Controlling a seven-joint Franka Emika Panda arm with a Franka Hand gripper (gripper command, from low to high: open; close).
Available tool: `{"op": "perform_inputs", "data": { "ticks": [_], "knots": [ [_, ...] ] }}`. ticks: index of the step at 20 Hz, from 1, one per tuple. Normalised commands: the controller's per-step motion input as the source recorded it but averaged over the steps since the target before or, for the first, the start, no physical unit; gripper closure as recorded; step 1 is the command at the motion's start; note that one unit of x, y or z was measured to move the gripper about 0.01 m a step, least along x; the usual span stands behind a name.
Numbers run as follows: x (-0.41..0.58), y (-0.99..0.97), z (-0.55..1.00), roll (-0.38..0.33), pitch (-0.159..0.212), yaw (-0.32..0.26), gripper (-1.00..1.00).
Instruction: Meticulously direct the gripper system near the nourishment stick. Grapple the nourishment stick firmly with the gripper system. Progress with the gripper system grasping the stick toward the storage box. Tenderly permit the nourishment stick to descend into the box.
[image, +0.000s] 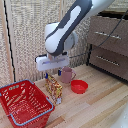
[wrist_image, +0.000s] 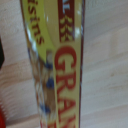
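Arm: I see the bulky white robot arm reaching down from the upper part of the exterior view, ending in the white boxy gripper system with two short dark blue-tipped fingers beneath.

Claw state: I read the fingers as parted, one on each side of the package top; I cannot tell whether they touch it.

Package: the nourishment stick, a flat rectangular yellow-orange food package with red and brown print, stands upright on the pale wooden table, directly under the gripper system. In the wrist view it fills the middle of the picture, blurred, with large red letters on yellow.

Basket: the storage box, a large red plastic mesh shopping basket with a grey-blue rim handle, sits on the table toward the exterior view's left, just beside the package.

Mug: a pink mug stands behind the package, near it.

Bowl: a small red bowl lies on the exterior view's right of the package, apart from it.

Background: a brown wooden drawer cabinet stands at the exterior view's right.
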Motion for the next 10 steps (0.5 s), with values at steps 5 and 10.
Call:
{"op": "perform_inputs", "data": {
  "ticks": [5, 10],
  "knots": [
    [0.041, 0.03, -0.34, -0.058, -0.002, 0.090, 1.00],
    [-0.007, 0.05, -0.06, -0.024, 0.012, 0.010, 1.00]
  ]
}}
